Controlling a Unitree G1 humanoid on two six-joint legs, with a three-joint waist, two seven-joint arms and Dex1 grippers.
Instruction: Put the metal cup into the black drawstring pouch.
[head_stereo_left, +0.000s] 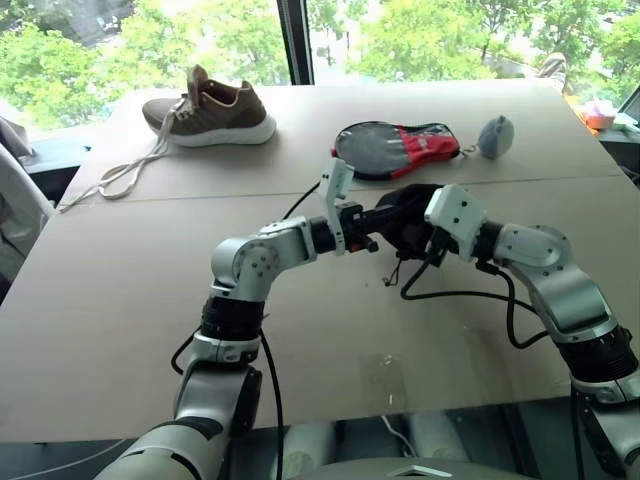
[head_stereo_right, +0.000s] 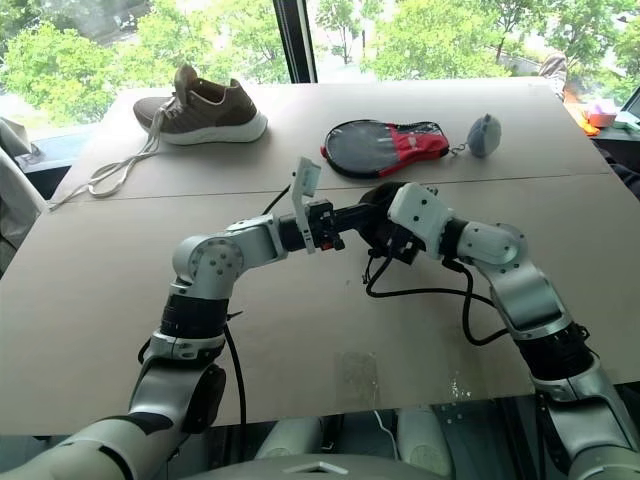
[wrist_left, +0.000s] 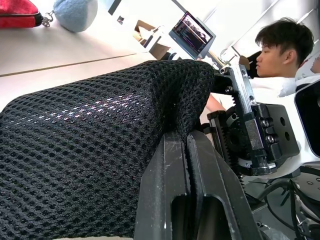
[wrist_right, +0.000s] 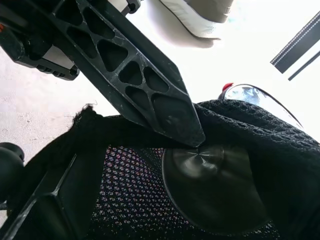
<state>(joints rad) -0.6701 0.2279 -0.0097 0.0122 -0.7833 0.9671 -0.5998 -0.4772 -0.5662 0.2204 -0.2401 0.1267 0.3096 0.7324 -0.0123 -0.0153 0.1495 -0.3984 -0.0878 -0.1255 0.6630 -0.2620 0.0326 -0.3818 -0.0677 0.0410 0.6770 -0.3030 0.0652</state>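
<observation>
Left fingers (wrist_left: 187, 165) pinched shut on the black drawstring pouch (wrist_left: 100, 145), held above the tabletop (head_stereo_left: 120, 300). Right fingers (wrist_right: 165, 120) spread wide at its mouth. Metal cup (wrist_right: 215, 187) inside.

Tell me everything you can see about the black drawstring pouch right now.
The black drawstring pouch is soft open-weave mesh fabric, held up above the cardboard-covered table between the two arms. The left gripper is shut on its edge, keeping the mouth lifted. The right gripper, fingers open, sits against its other side. Through the mouth, the metal cup lies inside, its open rim facing out. A thin cord dangles below the bag. It bulges rounded and full.
</observation>
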